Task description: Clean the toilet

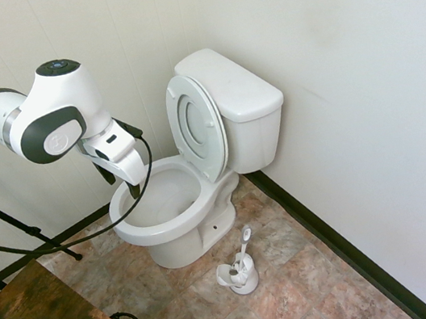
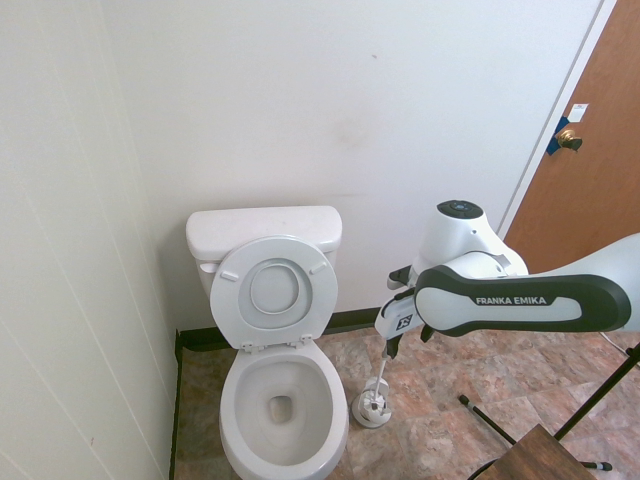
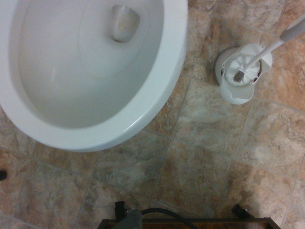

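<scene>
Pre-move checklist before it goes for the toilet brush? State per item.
1. Gripper empty and open: ok, dark fingers apart, nothing between them.
2. Toilet seat and lid raised, bowl open: ok.
3. Toilet brush in its holder: ok, head seated, handle leaning out.
4. Holder upright on the tiled floor beside the bowl, apart from it: ok.
5. Gripper over the brush handle: not ok, it hangs above the floor, off to the side of the holder.
6. Handle tip free of the bowl in the second exterior view: ok, the handle rises clear of it.
</scene>
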Available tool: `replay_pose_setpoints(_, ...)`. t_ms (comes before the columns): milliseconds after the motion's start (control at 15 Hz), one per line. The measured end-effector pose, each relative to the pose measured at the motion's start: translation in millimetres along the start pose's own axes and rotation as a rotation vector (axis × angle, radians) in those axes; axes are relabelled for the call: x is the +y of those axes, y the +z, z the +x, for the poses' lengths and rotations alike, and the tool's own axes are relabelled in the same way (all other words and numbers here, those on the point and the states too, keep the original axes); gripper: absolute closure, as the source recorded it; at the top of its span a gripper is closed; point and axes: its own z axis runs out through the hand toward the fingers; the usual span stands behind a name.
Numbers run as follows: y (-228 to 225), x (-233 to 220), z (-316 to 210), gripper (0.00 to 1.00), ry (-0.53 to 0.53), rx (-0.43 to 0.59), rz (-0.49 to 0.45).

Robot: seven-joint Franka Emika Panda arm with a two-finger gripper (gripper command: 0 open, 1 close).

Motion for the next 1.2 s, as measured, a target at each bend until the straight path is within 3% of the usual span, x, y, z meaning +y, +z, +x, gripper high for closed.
replay_pose_setpoints(467,23,-10,27,0.0,0.067,0.006,-0.001)
replay_pose_setpoints(1200,124,-28,172,0.0,0.411,0.003,-0.005)
